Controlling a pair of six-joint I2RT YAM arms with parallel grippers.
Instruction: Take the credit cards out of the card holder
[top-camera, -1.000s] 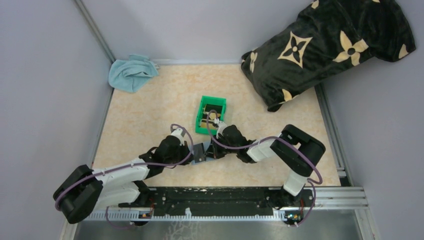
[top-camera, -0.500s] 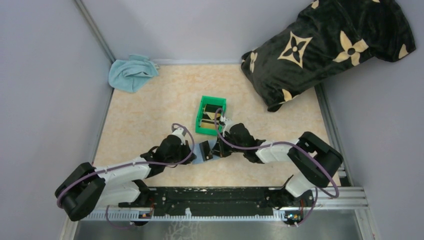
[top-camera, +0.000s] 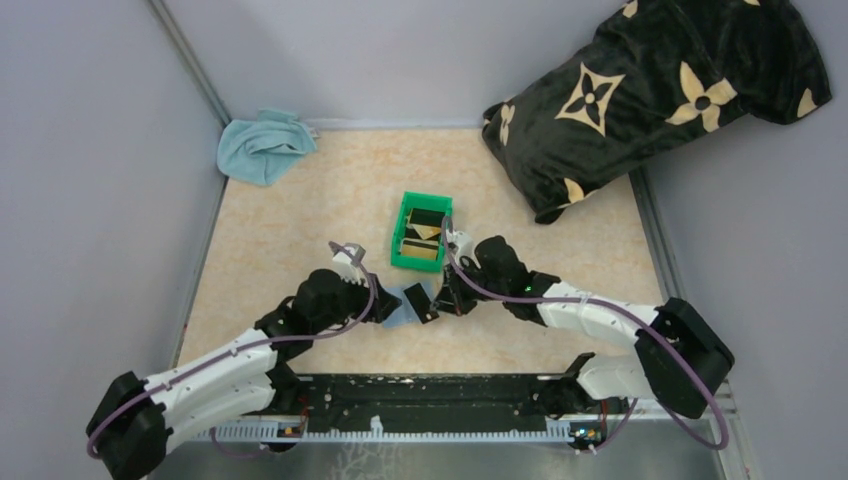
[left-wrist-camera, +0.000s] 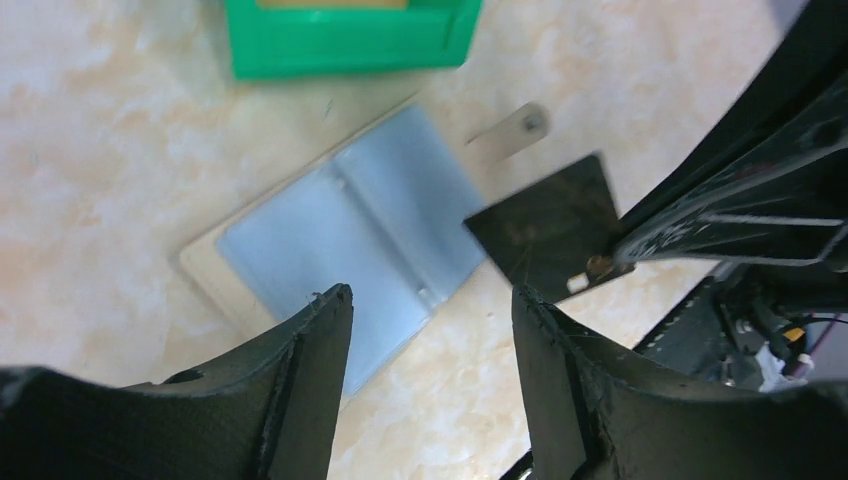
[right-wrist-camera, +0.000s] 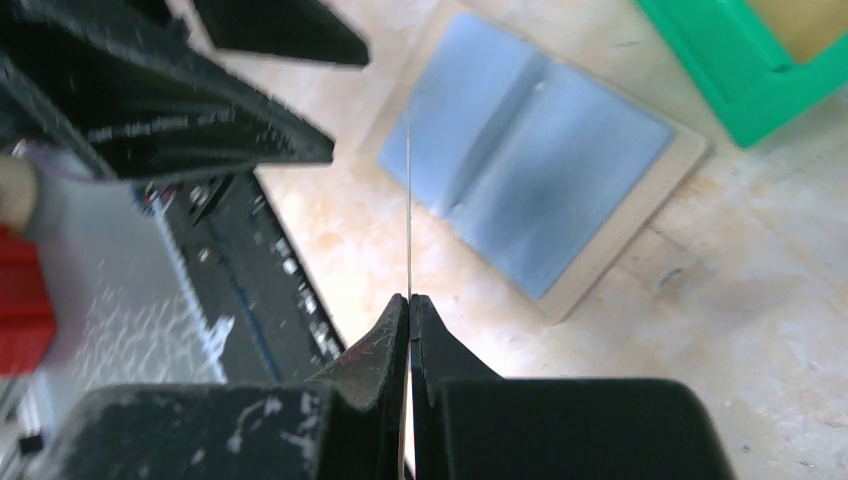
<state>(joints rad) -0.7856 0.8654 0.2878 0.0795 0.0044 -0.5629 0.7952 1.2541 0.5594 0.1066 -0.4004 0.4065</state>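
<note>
Beige tabletop (top-camera: 290, 230) under splayed card holder (left-wrist-camera: 340, 235), left gripper (left-wrist-camera: 430, 300) unclenched above it, right gripper (right-wrist-camera: 410, 300) clenched on black card (left-wrist-camera: 545, 225).

left pincer (left-wrist-camera: 430, 297): jaws sprung apart, arm raised | card holder (left-wrist-camera: 340, 225): let go, now lying open flat on the surface (left-wrist-camera: 120, 150) | right pincer (right-wrist-camera: 410, 302): black credit card (left-wrist-camera: 545, 225) drawn clear of the holder, wrist shifted toward 3 o'clock

1 card holder (left-wrist-camera: 340, 225), 1 green bin (left-wrist-camera: 350, 45), 1 black card (left-wrist-camera: 545, 225) outside it, 1 blue cloth (top-camera: 262, 145) and 1 patterned pillow (top-camera: 650, 90).
</note>
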